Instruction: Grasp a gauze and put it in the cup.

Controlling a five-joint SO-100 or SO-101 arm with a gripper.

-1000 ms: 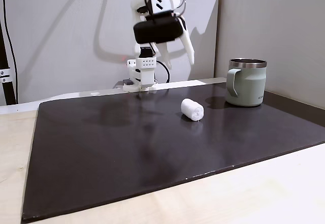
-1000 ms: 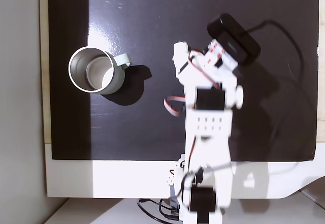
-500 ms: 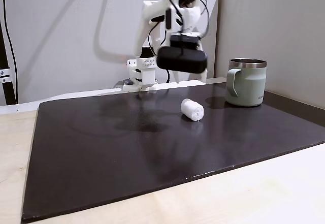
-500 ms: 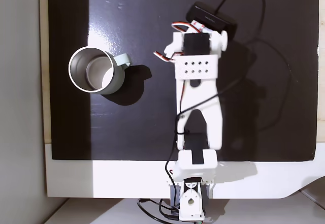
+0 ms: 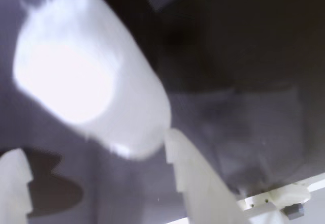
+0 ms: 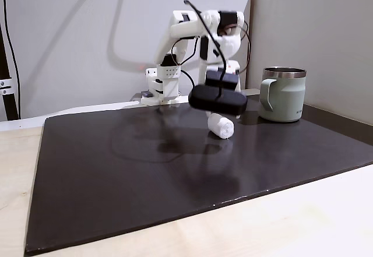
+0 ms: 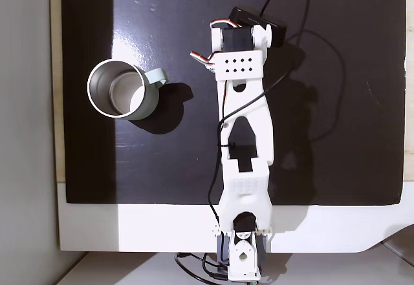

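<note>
The gauze [image 6: 221,126] is a small white roll lying on its side on the black mat [image 6: 145,164], left of the cup. In the wrist view the gauze [image 5: 86,76] looms large and blurred at upper left, just ahead of my gripper [image 5: 94,145]. Its two white fingers [image 5: 193,178] stand apart with nothing between them, so it is open. In a fixed view from the side, my gripper [image 6: 217,116] hangs just above the roll, mostly hidden behind the black wrist camera [image 6: 217,100]. The sage-green cup [image 6: 282,94] stands upright and holds nothing [image 7: 146,104].
The arm's base [image 6: 163,85] stands at the mat's back edge, with a black cable [image 7: 294,13] looping beside the wrist. A grey wall panel [image 6: 315,30] rises behind the cup. Light wooden tabletop [image 6: 291,222] borders the mat in front.
The arm has stretched out and dropped from high near its base down over the gauze. The gauze and the cup have stayed put.
</note>
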